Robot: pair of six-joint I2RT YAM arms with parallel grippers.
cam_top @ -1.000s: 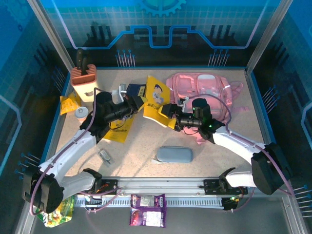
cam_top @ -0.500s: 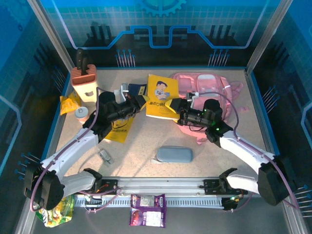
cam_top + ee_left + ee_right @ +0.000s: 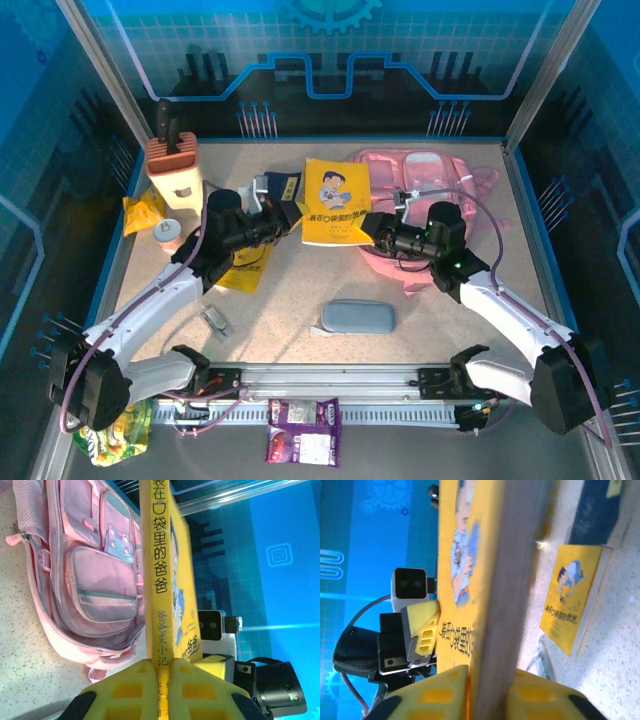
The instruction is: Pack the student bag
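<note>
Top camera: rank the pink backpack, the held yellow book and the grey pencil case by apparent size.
1. student bag, largest even though partly covered.
2. yellow book, held up nearer the camera, so it may look oversized.
3. grey pencil case.

Yellow picture book [image 3: 335, 200], cover up, upper centre. Second yellow book [image 3: 245, 275], flat on the speckled table [image 3: 300, 290], left of centre. Dark blue book [image 3: 270, 183], just above that one in the frame. Grey oblong case [image 3: 357, 317], lower centre. Tan block [image 3: 172, 168] with dark handles, upper left. Purple packet [image 3: 303, 430], bottom edge.
</note>
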